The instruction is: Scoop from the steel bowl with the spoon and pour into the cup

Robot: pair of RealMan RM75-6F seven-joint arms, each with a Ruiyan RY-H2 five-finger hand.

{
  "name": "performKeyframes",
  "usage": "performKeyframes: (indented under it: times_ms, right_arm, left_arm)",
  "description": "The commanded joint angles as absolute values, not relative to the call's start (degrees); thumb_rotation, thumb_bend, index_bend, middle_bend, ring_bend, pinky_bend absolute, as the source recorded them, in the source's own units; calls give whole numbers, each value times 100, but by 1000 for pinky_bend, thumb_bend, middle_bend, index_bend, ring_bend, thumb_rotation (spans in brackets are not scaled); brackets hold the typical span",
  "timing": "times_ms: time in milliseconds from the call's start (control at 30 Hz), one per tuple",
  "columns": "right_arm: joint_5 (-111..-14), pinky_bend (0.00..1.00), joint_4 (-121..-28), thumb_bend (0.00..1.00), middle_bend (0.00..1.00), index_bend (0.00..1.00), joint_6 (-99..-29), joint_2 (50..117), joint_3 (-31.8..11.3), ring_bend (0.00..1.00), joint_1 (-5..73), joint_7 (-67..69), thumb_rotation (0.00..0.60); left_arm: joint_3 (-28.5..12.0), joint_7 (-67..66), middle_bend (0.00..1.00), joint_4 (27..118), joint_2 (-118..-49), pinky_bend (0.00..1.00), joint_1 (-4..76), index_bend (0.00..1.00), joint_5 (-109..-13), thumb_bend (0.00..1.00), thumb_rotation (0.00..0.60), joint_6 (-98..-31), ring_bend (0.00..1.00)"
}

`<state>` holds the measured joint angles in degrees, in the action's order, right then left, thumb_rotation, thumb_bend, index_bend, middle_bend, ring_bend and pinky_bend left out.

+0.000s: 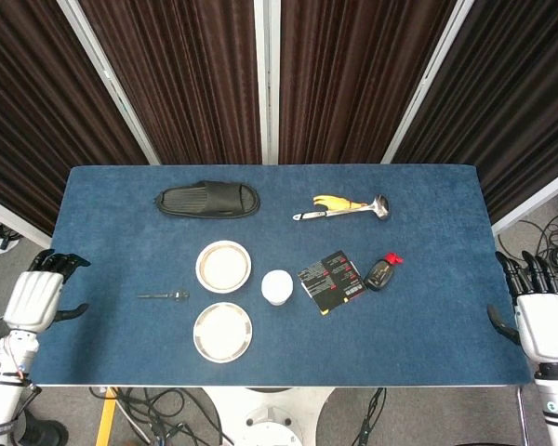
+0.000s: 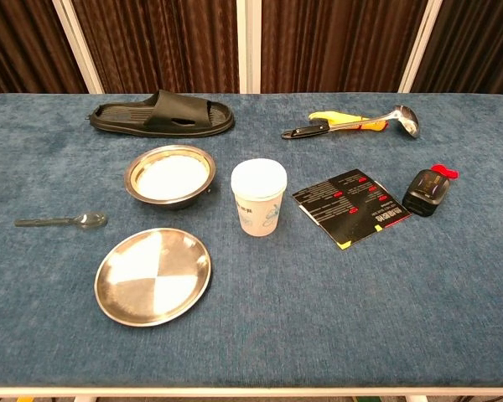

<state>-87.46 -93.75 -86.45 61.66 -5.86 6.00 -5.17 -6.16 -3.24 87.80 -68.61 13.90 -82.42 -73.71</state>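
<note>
The steel bowl (image 1: 223, 266) (image 2: 169, 175) with pale contents sits left of centre on the blue table. A white paper cup (image 1: 277, 286) (image 2: 258, 197) stands upright just right of it. The small dark-handled spoon (image 1: 165, 295) (image 2: 61, 221) lies flat to the bowl's left. My left hand (image 1: 39, 297) hovers at the table's left edge, fingers apart, holding nothing, well away from the spoon. My right hand (image 1: 541, 314) hangs off the right edge, fingers apart and empty. Neither hand shows in the chest view.
An empty steel plate (image 1: 222, 332) (image 2: 153, 275) lies in front of the bowl. A black slipper (image 1: 208, 199) and a ladle with a yellow object (image 1: 342, 206) lie at the back. A black card (image 1: 331, 282) and small black bottle (image 1: 381, 272) lie right of the cup.
</note>
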Motion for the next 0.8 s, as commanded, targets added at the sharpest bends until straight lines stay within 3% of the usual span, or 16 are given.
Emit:
performKeyframes:
  times_ms: [33, 233, 300, 467, 800]
  right_arm:
    - [-8741, 76, -9373, 251, 175, 0, -8642, 6154, -588, 2, 605, -508, 600]
    - [-8722, 75, -9371, 251, 175, 0, -8649, 6123, -597, 2, 605, -479, 600]
    - [-8712, 75, -9371, 251, 175, 0, -8631, 6109, -593, 2, 609, -469, 600]
    - [-8675, 76, -9367, 251, 175, 0, -8606, 6104, -590, 2, 611, -447, 600]
    - [-8630, 76, -9346, 250, 176, 0, -8564, 6135, -567, 2, 611, -405, 600]
  left_arm:
    - [-732, -126, 491, 8495, -7128, 346, 1775, 407, -8055, 229, 600, -6825, 396]
    - [-762, 14, 719, 8167, -7593, 809, 2304, 447, -7659, 268, 600, -5837, 691]
    - [-729, -73, 758, 8013, -7778, 867, 2451, 452, -7539, 276, 600, -5560, 737]
    - [-733, -130, 828, 7654, -8245, 938, 2664, 469, -7140, 290, 600, -5126, 812]
    - [-755, -453, 893, 7447, -8588, 980, 2761, 516, -6475, 322, 600, -4916, 866]
